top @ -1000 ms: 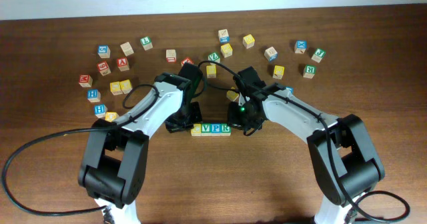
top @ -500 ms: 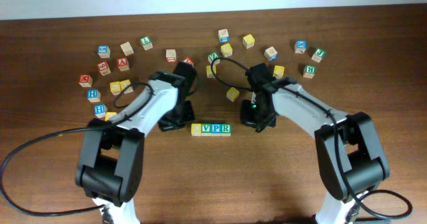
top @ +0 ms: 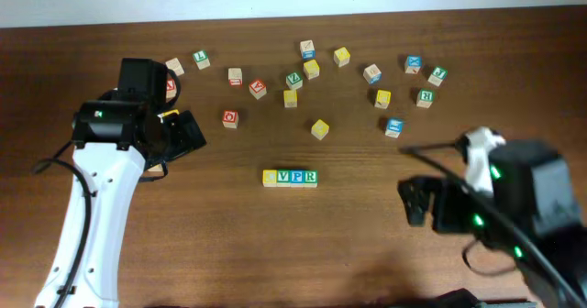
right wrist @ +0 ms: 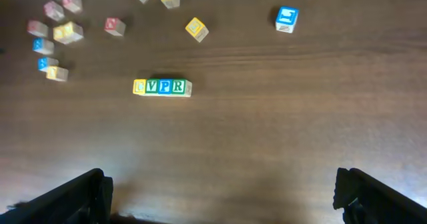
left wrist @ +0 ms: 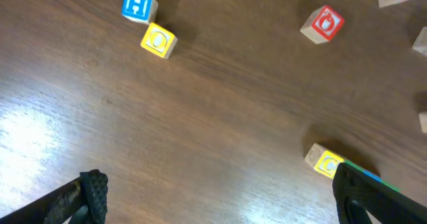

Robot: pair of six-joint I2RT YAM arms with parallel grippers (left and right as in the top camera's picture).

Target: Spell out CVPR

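Four wooden cubes stand side by side in a row reading CVPR (top: 290, 177) at the table's middle: the yellow C (top: 270, 177), green V (top: 282, 177), blue P (top: 296, 177) and green R (top: 310, 177). The right wrist view shows the whole row (right wrist: 162, 87) from high up. My left gripper (top: 186, 132) hangs far left of the row, open and empty (left wrist: 220, 197); the C cube (left wrist: 325, 163) and slivers of the other row cubes peek past its right finger. My right gripper (top: 417, 201) sits well to the right of the row, open with nothing between its fingers (right wrist: 223, 191).
Loose letter cubes lie scattered along the back of the table, among them a yellow one (top: 319, 129), a red one (top: 229, 117) and a blue one (top: 393, 126). Under my left wrist are a blue cube (left wrist: 139, 5), a yellow cube (left wrist: 159, 40) and a red cube (left wrist: 322, 23).
Both arms have drawn away from the row, the left going left and back, the right going right and toward the front. Both grippers went from shut to open. The row stayed put.
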